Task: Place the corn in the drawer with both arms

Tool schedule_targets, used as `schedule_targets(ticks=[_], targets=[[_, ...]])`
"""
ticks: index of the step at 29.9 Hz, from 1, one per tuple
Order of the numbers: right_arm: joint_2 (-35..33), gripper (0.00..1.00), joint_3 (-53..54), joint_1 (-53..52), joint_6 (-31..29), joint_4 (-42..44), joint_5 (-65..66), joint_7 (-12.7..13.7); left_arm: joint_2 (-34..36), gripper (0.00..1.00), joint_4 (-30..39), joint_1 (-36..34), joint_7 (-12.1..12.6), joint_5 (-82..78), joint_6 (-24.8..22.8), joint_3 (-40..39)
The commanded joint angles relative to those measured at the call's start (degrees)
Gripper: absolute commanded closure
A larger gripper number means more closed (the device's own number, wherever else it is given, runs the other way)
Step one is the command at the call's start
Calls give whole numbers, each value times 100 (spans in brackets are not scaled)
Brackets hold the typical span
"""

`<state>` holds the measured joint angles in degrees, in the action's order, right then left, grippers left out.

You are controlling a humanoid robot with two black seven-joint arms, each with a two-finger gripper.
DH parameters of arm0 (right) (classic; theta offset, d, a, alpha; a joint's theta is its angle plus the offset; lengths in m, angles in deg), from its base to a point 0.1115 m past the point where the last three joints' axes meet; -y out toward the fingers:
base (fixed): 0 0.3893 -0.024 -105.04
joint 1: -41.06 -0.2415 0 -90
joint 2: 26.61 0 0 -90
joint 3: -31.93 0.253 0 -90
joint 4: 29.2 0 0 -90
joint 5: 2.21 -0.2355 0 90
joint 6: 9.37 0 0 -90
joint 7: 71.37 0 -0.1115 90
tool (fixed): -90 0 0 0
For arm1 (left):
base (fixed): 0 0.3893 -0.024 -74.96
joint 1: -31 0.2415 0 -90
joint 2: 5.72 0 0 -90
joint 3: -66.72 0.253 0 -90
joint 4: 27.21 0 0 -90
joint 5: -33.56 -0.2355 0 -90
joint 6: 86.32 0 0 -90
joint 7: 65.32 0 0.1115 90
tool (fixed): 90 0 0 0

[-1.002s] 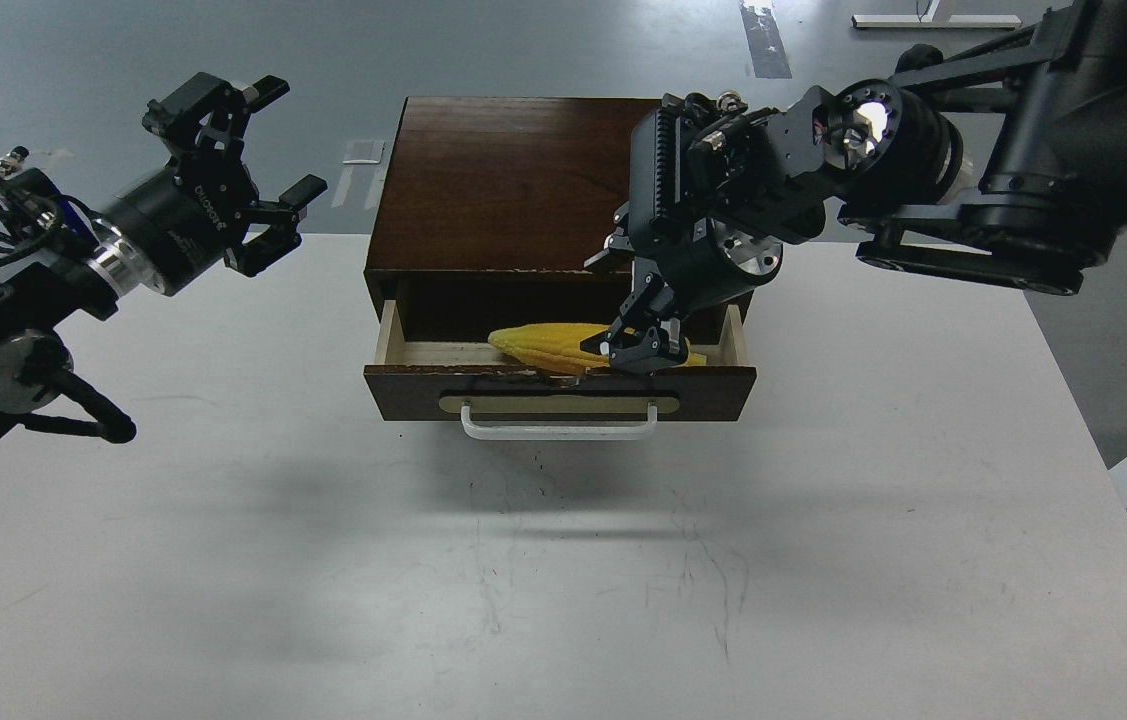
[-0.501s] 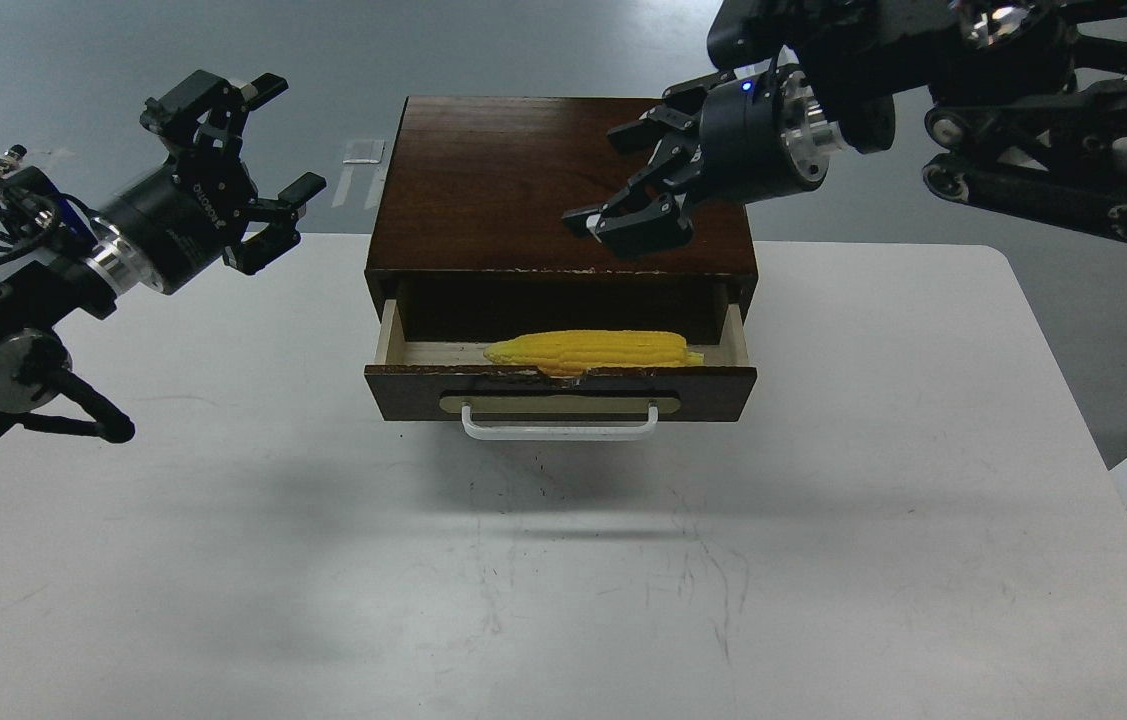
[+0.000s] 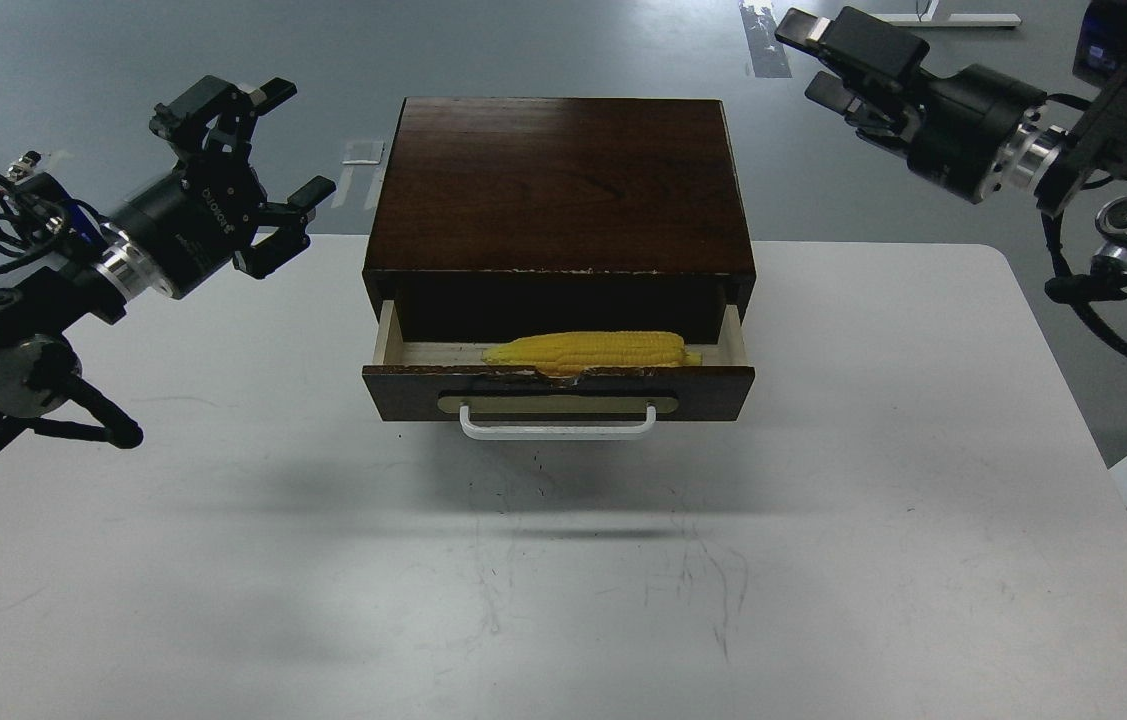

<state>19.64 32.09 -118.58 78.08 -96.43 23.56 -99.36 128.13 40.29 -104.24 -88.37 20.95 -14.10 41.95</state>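
The yellow corn [image 3: 591,350] lies lengthwise in the pulled-out drawer [image 3: 558,391], against its chipped front board, tapered end to the left. The drawer has a white bar handle [image 3: 557,427] and sticks out of a dark-brown wooden box [image 3: 559,185]. My left gripper [image 3: 275,148] is open and empty, held above the table to the left of the box. My right gripper [image 3: 811,58] is open and empty, raised beyond the box's far right corner.
The box stands at the back middle of a white table [image 3: 543,560]. The table's right edge [image 3: 1073,400] drops to grey floor. A grey strip [image 3: 763,40] lies on the floor behind the box.
My right gripper let go of the corn in the drawer, rose over the box, then pulled away to the far right. The corn stays in the drawer. My left arm barely shifted.
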Motion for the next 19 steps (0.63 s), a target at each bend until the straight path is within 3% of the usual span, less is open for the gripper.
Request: schedule_targets(ticks=[1, 11, 19], targets=[[59, 2, 694, 906, 9, 17, -992, -2, -61, 2, 0, 41, -85, -5, -24, -97], [490, 0, 1389, 2067, 9, 201, -1742, -2, -113, 2, 0, 234, -68, -5, -68, -291], [578, 0, 1460, 2253, -8, 211, -1742, -2, -140, 2, 0, 270, -68, -5, -68, -291]])
